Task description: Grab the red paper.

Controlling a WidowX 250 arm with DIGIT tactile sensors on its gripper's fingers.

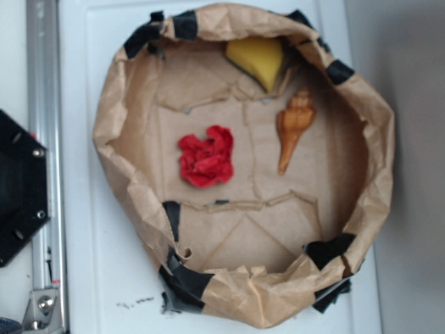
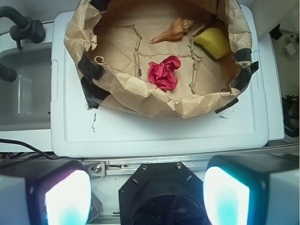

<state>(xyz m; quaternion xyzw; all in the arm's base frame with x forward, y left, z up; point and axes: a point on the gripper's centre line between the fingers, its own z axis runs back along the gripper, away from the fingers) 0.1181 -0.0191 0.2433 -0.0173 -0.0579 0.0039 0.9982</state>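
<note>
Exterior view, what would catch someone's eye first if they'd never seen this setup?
The red paper, a bright crumpled wad, lies near the middle of the brown paper bowl. A yellow sponge wedge sits against the bowl's wall, with an orange-brown seashell beside it.

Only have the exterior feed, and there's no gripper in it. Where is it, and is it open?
Observer: The wrist view shows the gripper open, with its fingers wide apart and nothing between them.
Operator: Over the red paper?
Observer: No. The red paper sits far up the wrist frame, and the near wall of the paper bag stands between it and the gripper.
Operator: Anything off the board that I can't see?
Observer: A clear tub beside the white board, with black hoses next to it.
</note>
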